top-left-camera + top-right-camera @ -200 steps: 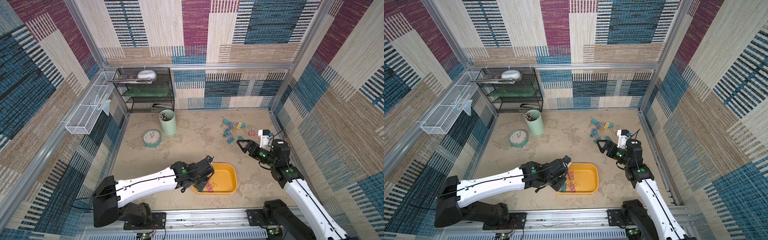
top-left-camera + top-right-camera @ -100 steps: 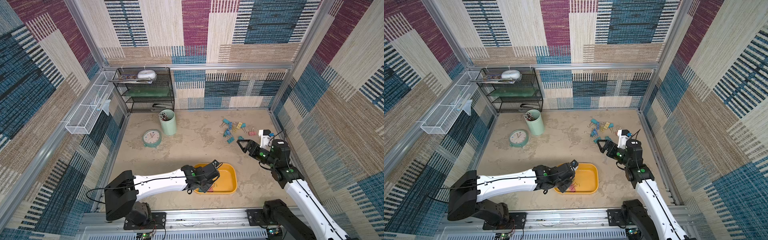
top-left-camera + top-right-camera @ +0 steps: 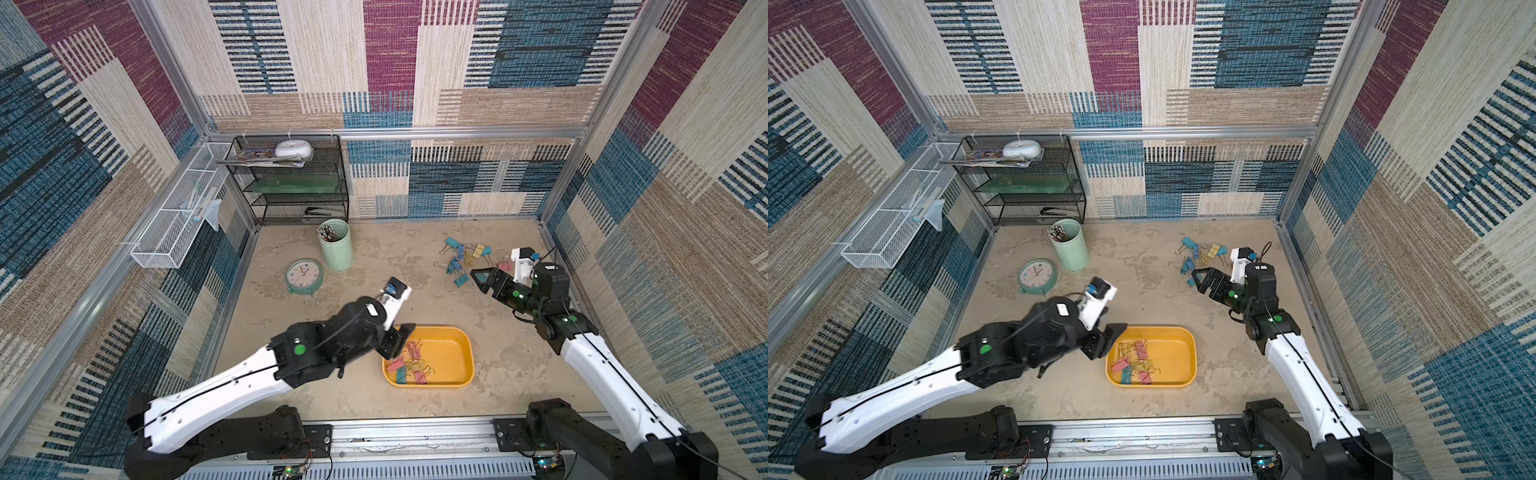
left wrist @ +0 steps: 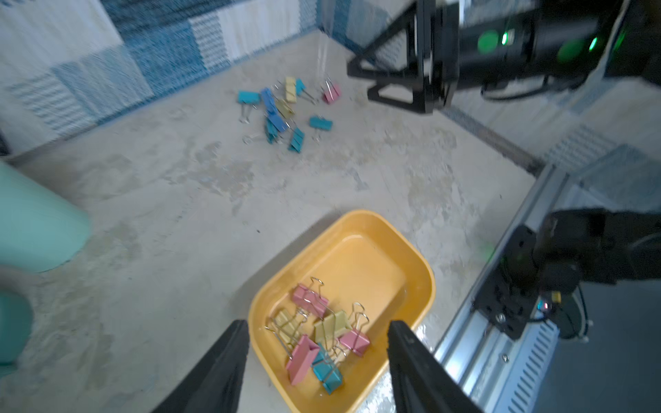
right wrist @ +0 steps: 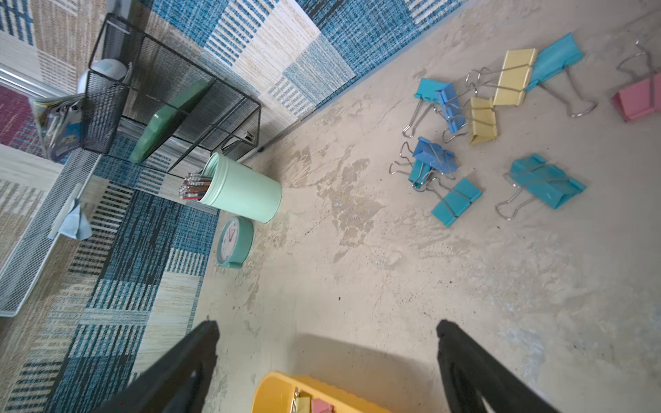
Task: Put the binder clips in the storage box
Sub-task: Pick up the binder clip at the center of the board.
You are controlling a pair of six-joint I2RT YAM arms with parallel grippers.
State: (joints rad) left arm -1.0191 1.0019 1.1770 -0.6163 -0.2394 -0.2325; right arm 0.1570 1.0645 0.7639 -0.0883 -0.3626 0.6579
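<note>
Left tool [image 4: 316, 323] spread, empty: plainest from wrist.

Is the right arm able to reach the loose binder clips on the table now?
Probably yes: the right gripper hangs open beside the loose binder clips, with nothing between them.

Both top views look steeply down from high at the front onto the whole worktop [image 3: 395, 257]. The wrist views sit low and close, sharing the storage box [image 4: 361, 257] and binder clips [image 5: 458, 200].
</note>
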